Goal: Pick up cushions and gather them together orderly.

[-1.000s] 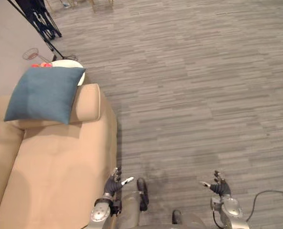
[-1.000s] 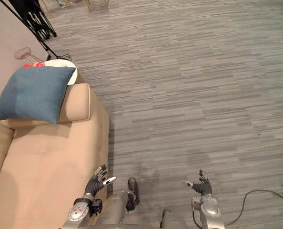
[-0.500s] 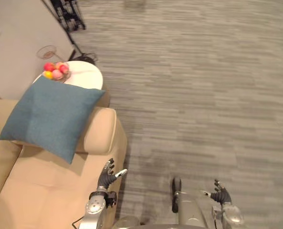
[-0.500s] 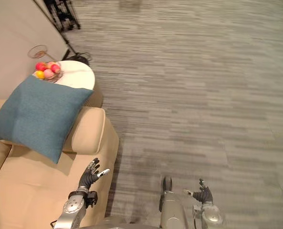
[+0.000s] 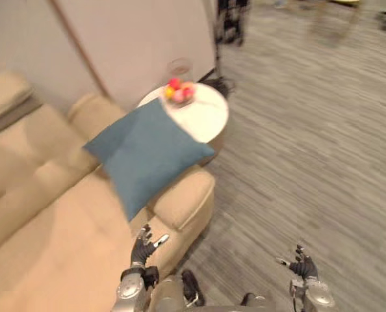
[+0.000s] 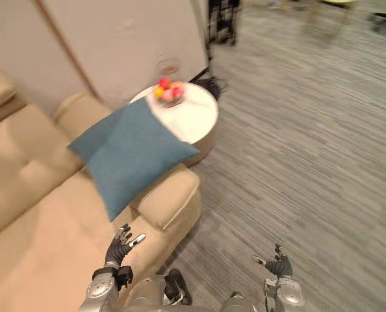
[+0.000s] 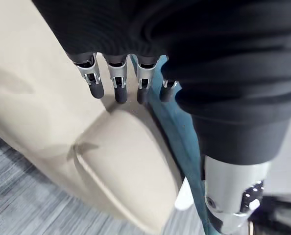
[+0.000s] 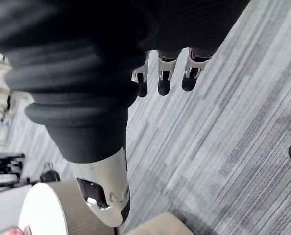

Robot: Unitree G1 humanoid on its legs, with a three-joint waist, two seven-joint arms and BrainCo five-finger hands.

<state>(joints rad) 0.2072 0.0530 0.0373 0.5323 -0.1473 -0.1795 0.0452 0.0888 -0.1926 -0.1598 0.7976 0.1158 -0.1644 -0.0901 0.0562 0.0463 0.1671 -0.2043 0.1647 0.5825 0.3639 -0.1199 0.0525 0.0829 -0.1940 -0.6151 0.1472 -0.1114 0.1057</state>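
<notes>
Left robot hand (image 5: pixel 143 246): fingers straight and slightly spread, thumb out to the side, released and holding nothing. It hangs over the near edge of the beige upholstered sofa (image 5: pixel 43 221), just near of the sofa's rounded armrest (image 5: pixel 182 197), with no visible contact.

Right robot hand (image 5: pixel 302 266): likewise relaxed and empty, fingers fanned, above the grey striped carpet floor (image 5: pixel 310 156) at the near right, well apart from the sofa.

Square blue fabric cushion (image 5: pixel 144 155): lies tilted across the armrest at the sofa's right end, one corner pointing down toward the seat. Its far right edge overlaps the rim of the round white counter (image 5: pixel 209 116) in the head views; whether they touch cannot be told. Neither robot hand touches it.

A cluster of red, yellow and pink fruit (image 5: pixel 178 91) sits at the far edge of the counter.

The left wrist view adds a close look at the armrest, with a strip of the blue cushion beyond the fingertips. The right wrist view adds the counter's pale drum-shaped side wall.
</notes>
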